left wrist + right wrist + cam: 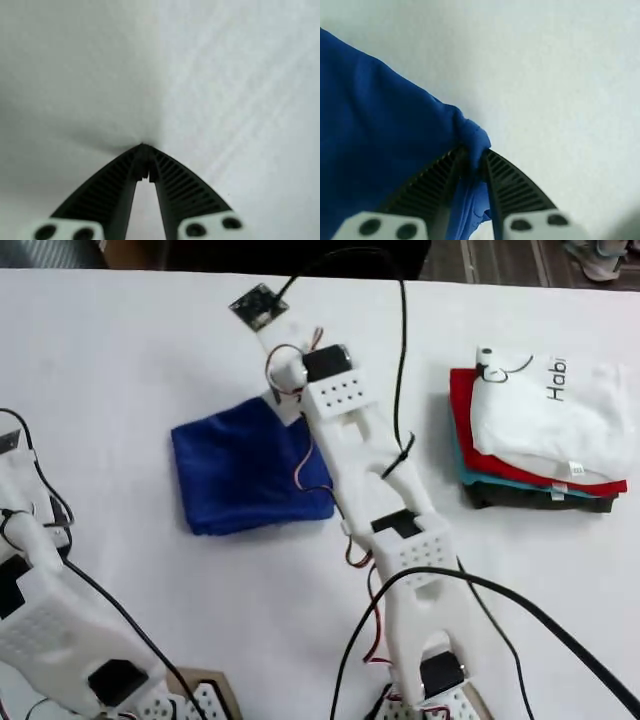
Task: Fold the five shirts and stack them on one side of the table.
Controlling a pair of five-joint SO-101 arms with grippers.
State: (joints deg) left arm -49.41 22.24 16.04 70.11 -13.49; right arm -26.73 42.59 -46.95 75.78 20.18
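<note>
A folded blue shirt [245, 468] lies on the white table [120, 370] left of centre. My right gripper [283, 398] sits at the shirt's far right corner, reached there by the middle arm. In the right wrist view the right gripper [470, 159] is shut on a pinch of the blue shirt [380, 135]. A stack of folded shirts [545, 435] rests at the right side, white on top, then red, teal and dark. My left gripper [145, 162] is shut on nothing, its tips just above the bare table; its arm [60, 630] stays at the near left corner.
Black cables [400, 360] loop over the table by the middle arm and run off the near right edge. A small dark square board [258, 306] is mounted on my right gripper. Bare table surface spreads at the far left and between the blue shirt and the stack.
</note>
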